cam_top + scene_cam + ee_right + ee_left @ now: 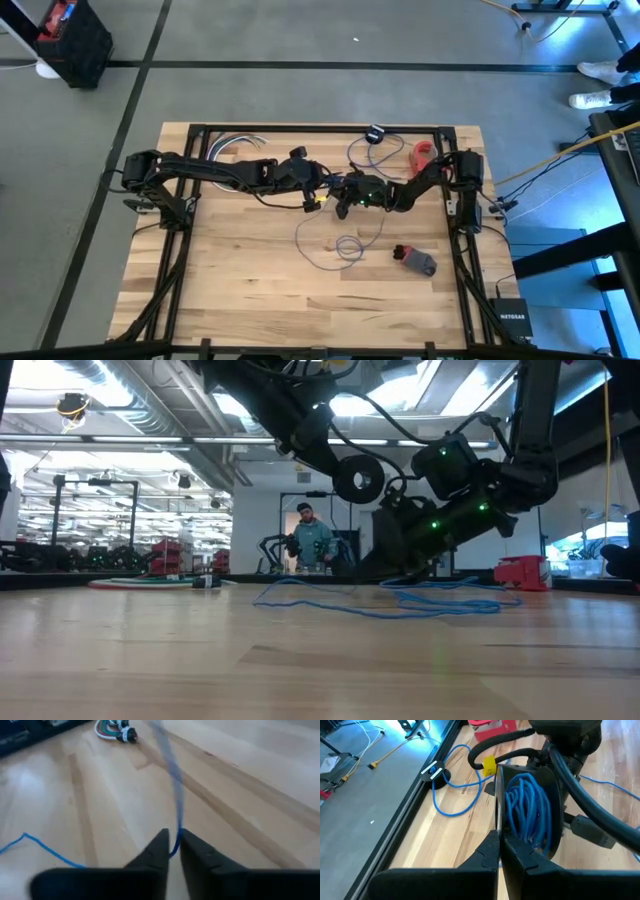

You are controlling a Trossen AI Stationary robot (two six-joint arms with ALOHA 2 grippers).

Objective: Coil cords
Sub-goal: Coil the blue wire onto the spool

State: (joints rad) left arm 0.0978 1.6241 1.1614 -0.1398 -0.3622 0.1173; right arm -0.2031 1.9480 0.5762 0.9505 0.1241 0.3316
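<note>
The thin blue cord lies in loose loops on the table in front of the grippers [340, 243] and behind them [362, 152], and ends in a small black disc [375, 133] near the far edge. Several turns of it form a coil [527, 810] just beyond the fingertips of my left gripper [499, 851], which is shut at mid-table [328, 190]. My right gripper [173, 844] meets it from the right [345, 200] and is closing on one strand. In the low view the loose loops [400, 600] rest on the table below both grippers. My left gripper is shut on the rim of the black spool that holds the cord's coil [530, 840]. Its own fingers hide the exact place of contact. The coil stands on edge above the table, against the right arm's dark parts. My right gripper is closing on a single strand of the cord [176, 831] between its two fingers. The strand runs on past the fingertips in a straight, taut-looking line, clear of the table.
A bundle of coloured cables [236, 146] lies at the far left and a red object [425, 153] at the far right. A red-and-grey item [415, 261] lies near the right front. Black frame rails [320, 128] border the table. A person [312, 538] stands in the room behind.
</note>
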